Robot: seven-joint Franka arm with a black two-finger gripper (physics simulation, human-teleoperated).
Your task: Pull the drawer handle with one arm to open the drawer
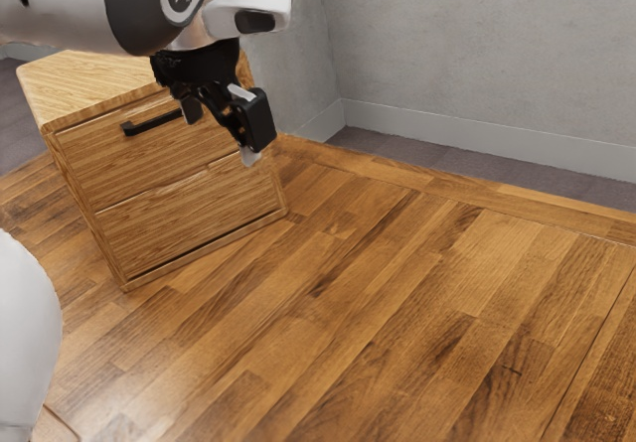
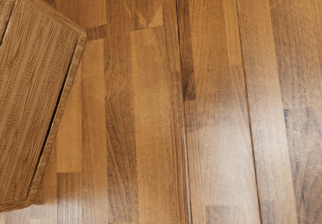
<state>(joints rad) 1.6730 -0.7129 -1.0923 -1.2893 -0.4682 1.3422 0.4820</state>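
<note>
While the top drawer (image 1: 159,159) sits shut with its black handle (image 1: 151,123) untouched, the gripper (image 1: 221,116) hovers near it, jaws apart, so this looks like the approach, and the next move calls for straddling that bar.

Our arm (image 1: 89,0) runs off the exterior view's top and left edges and hides the far top corner of the cabinet (image 1: 179,199). The gripper (image 1: 249,152) covers the right end of the handle (image 1: 149,124), so we cannot tell whether they touch. A white rounded body (image 1: 20,343), perhaps our base, is cut off at the lower left. In the wrist view, the cabinet runs off the picture's edge.
</note>
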